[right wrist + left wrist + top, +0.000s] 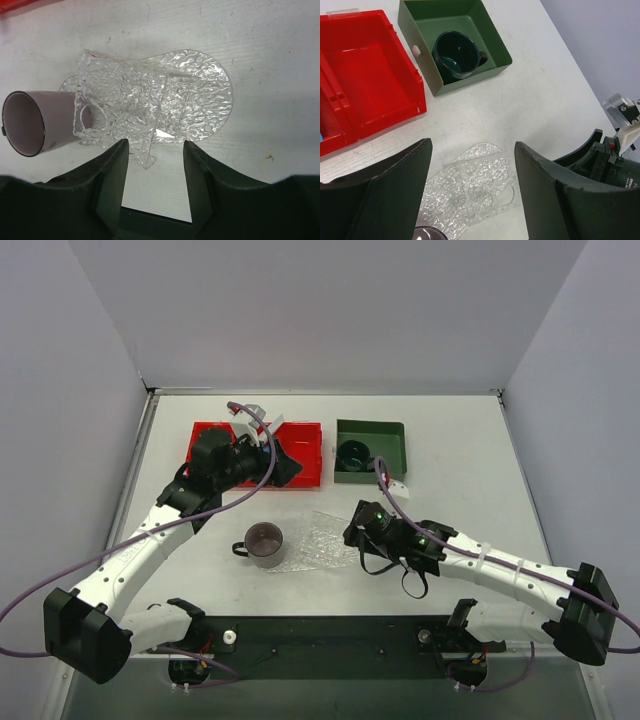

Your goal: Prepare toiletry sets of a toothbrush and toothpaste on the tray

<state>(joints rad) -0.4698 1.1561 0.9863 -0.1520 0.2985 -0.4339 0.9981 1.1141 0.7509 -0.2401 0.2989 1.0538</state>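
I read the left gripper (472,146) as open, with nothing between its fingers; it hangs over the red bin (310,445). The right gripper (155,146) is also open and empty, its fingertips just short of the tray's near edge. The tray (322,538) lies flat on the table near the right gripper. A mauve cup (264,543) touches its left end.
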